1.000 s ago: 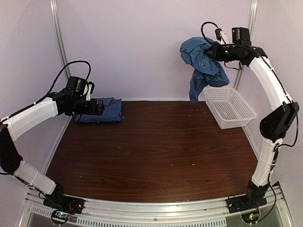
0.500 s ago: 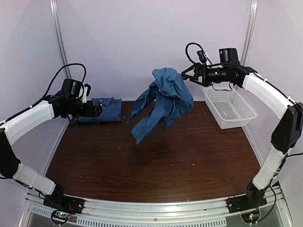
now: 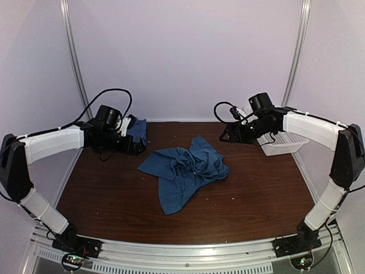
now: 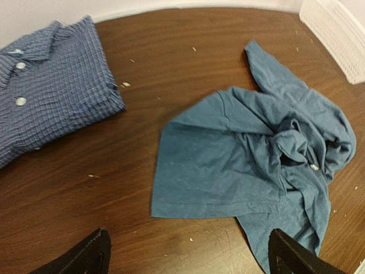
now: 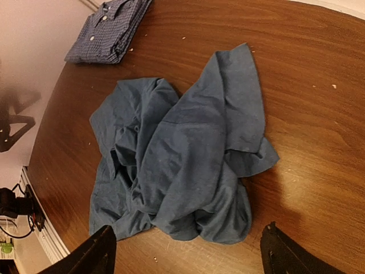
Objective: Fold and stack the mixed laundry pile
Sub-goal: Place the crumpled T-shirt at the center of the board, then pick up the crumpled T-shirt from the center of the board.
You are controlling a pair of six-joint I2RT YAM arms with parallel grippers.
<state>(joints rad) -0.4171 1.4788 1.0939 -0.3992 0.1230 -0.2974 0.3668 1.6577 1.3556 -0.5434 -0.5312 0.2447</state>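
Since a moment ago, the plain teal-blue soft cloth t-shirt [image 3: 183, 171] has come out of the air, where it was dangling from my right arm, and is now lying crumpled on the dark brown wooden table [image 3: 102, 200], about mid-table and slightly toward the far side. It is bunching into folds at its middle, with one flat panel spreading toward the left and a tail trailing toward the near edge.

I am seeing the right gripper [image 5: 185, 251] hovering above the t-shirt's right edge with its black fingers spread wide and nothing between them. It is sitting lower than before, just left of the white plastic lattice basket [image 3: 283, 144] at the far right.

The left gripper [image 4: 188, 257] is also standing wide apart and holding nothing, reaching out from the far left toward the t-shirt.

The blue-and-white fine-checked collared button shirt [image 4: 51, 85] is resting folded at the far left corner of the table, apart from the t-shirt, with my left arm partly covering it in the overhead view.
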